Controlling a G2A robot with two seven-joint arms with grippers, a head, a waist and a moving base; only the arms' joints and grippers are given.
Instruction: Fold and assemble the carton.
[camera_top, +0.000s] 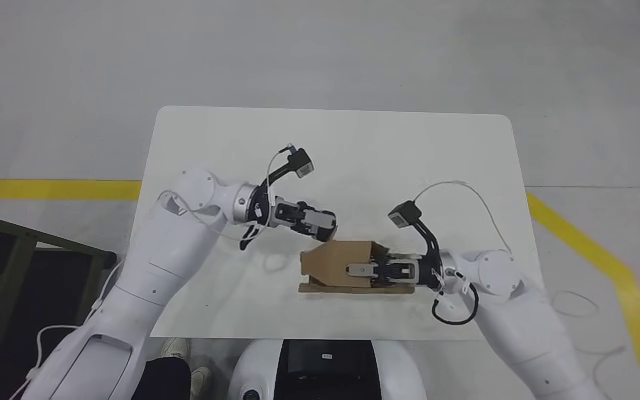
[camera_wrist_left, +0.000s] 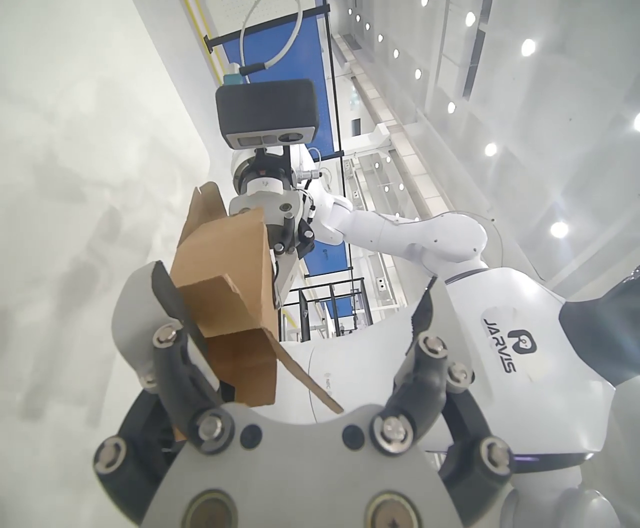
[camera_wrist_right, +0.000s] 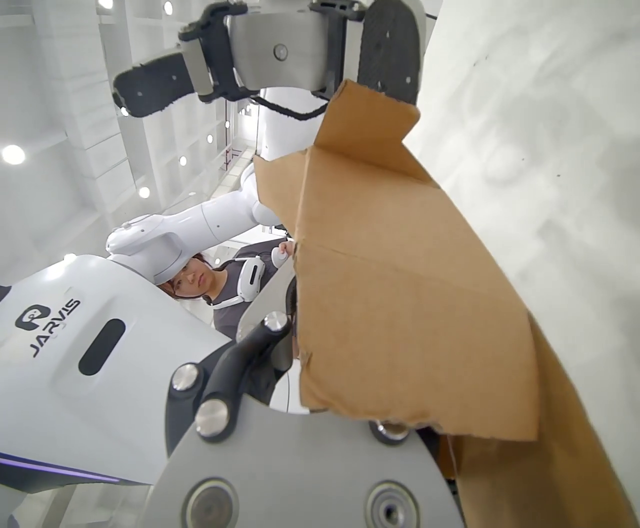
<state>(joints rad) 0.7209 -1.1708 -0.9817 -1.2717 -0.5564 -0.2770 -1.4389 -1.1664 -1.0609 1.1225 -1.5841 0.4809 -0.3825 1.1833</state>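
Squaring carton (camera_top: 335, 262) at table (camera_top: 450, 150) near edge: L gripper (camera_top: 327, 227) jaws apart at far-left corner; R gripper (camera_top: 358, 270) hold unclear. Best pushed slow, creases square.

Top cam: mounted above the arms, facing straight down from well off. It takes in the whole table (camera_top: 450, 150), with floor past the far edge.

Left wrist cam: sits just behind the left gripper (camera_wrist_left: 295, 300), facing right across the scene and tilted up toward the ceiling. The carton (camera_wrist_left: 225, 300) is very near, with the right gripper (camera_wrist_left: 280, 260) just beyond it.

Right wrist cam: sits just behind its own gripper, facing left and tilted up. The carton is very near, with the left gripper beyond it.

Overlap: the carton is in all three views, and each wrist cam sees the opposite gripper.
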